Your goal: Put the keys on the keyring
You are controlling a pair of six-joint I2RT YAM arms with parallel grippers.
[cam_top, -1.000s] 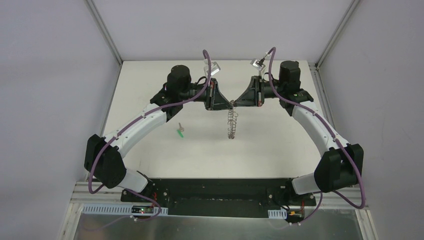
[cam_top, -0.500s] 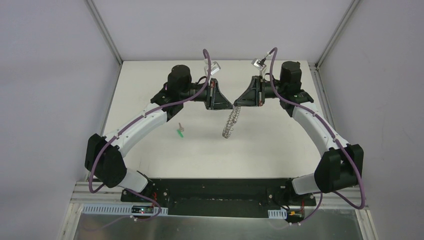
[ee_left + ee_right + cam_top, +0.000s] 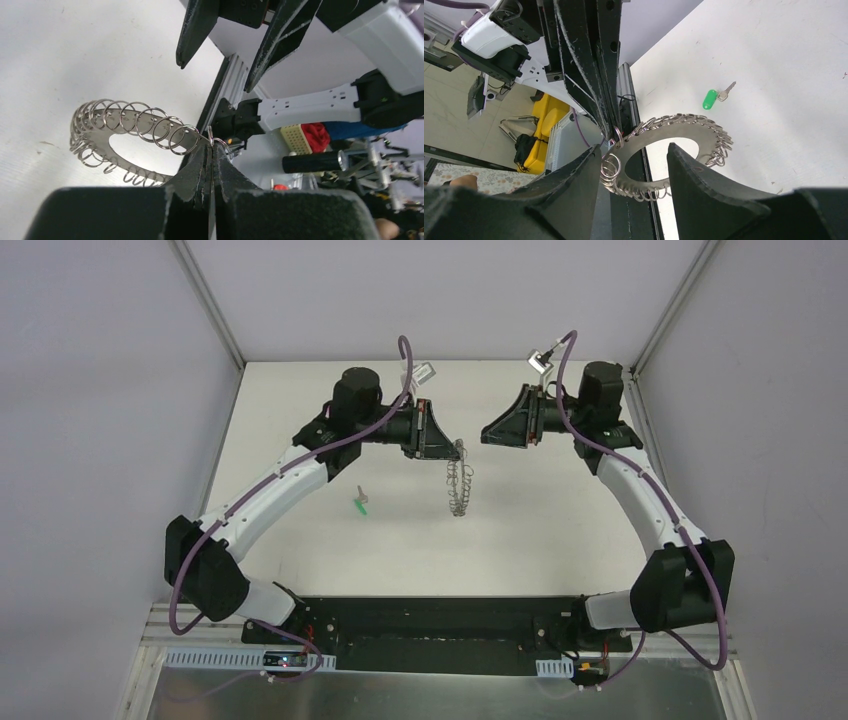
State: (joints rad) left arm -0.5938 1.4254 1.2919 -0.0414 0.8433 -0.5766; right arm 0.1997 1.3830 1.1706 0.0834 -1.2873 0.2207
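Observation:
The keyring [image 3: 459, 485], a flat grey ring fringed with wire loops, hangs edge-on above the table from my left gripper [image 3: 458, 450]. That gripper is shut on one loop at the ring's top edge. In the left wrist view the pinched loop sits at my left gripper [image 3: 211, 147], and the keyring [image 3: 97, 150] slopes away to the left. My right gripper [image 3: 487, 433] is open and a little to the right, apart from the ring. In the right wrist view the keyring [image 3: 674, 131] shows past my right gripper [image 3: 634, 146], untouched. The green-headed key [image 3: 362, 503] [image 3: 710, 99] lies on the table.
The white table [image 3: 540, 530] is bounded by grey walls and aluminium posts at the back corners. A black base rail [image 3: 430, 625] runs along the near edge. The key lies left of the hanging ring, under the left arm's reach.
My right gripper has opened, let go of the keyring and drawn back to the right. The ring swung and now hangs from the left gripper alone.

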